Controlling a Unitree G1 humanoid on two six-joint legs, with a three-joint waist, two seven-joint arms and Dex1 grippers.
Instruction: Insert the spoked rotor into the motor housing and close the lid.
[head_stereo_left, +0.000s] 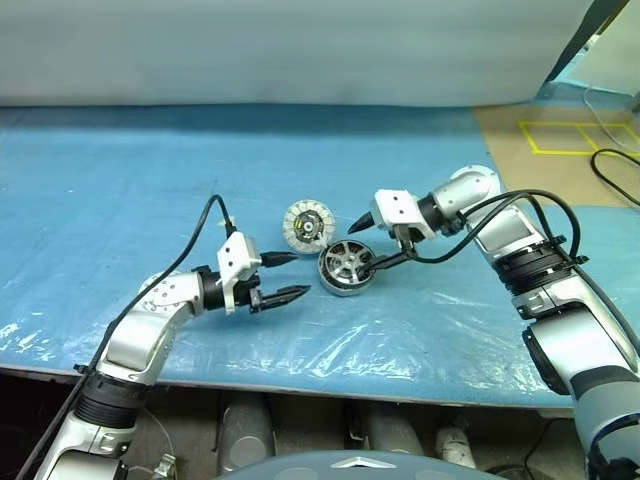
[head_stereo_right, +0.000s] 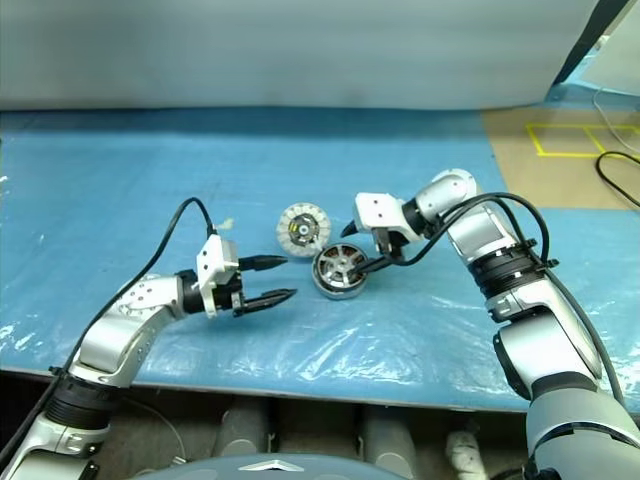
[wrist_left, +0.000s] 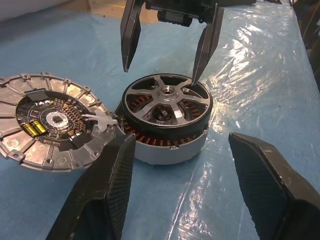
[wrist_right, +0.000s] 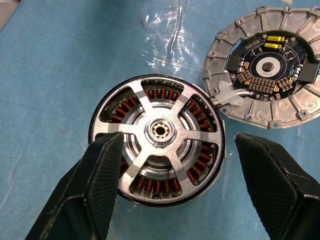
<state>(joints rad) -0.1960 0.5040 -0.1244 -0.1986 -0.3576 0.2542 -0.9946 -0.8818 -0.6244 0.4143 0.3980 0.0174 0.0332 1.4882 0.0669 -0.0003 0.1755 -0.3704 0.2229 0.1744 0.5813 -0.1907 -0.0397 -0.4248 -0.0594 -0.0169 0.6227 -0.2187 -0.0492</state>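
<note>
Blue table, spoked rotor face-up.

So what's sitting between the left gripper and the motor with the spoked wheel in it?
Nothing but bare blue sheet: the head views show an open stretch between the left gripper and the motor housing, with the spoked rotor not yet fully seated inside.

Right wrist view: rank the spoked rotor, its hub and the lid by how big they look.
1. Spoked rotor and lid: look about equal; the lid is cut by the frame edge and lies farther off, so I won't rank them.
2. Hub: clearly the smallest.
</note>
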